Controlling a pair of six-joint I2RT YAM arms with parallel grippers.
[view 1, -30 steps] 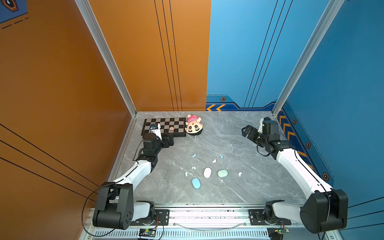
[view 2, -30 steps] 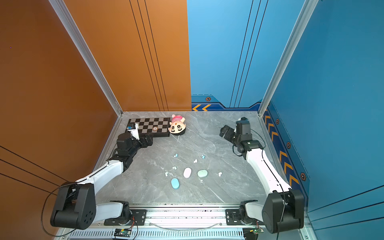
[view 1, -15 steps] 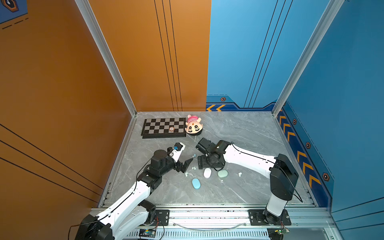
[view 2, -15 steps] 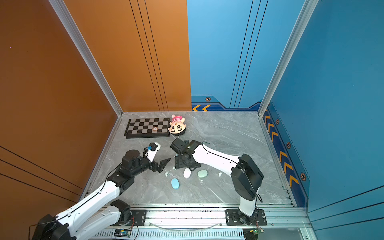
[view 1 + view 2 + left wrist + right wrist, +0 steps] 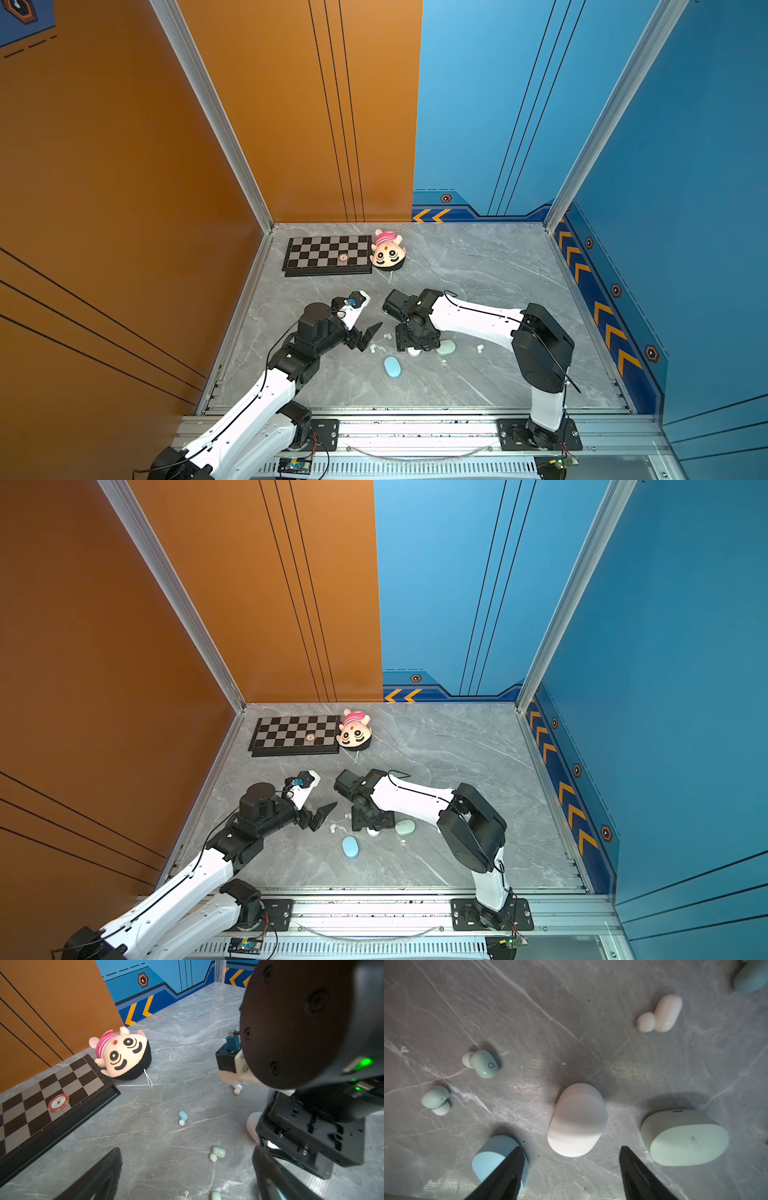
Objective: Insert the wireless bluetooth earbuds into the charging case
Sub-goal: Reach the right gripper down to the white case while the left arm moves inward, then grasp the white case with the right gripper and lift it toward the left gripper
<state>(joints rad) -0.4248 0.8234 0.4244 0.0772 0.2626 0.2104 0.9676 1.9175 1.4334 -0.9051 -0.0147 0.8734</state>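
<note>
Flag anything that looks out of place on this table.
The earbuds lie scattered loose on the table, none in the three shut cases. A stray plush doll lies beside the chessboard.

A gray marbled tabletop (image 5: 490,266) spans the space between orange and blue walls. At its far left corner lies a black-and-gray checkerboard (image 5: 328,254), with a plush doll head (image 5: 387,254) resting against its right end. Toward the near middle lie 3 shut oval cases, each apart from the others: a blue case (image 5: 392,367), a white case (image 5: 577,1120) and a pale green case (image 5: 685,1138). Tiny buds are scattered around them — 2 pale green earbuds (image 5: 483,1064) close together, 2 white earbuds (image 5: 660,1014) and 2 light blue earbuds (image 5: 182,1115).
</note>
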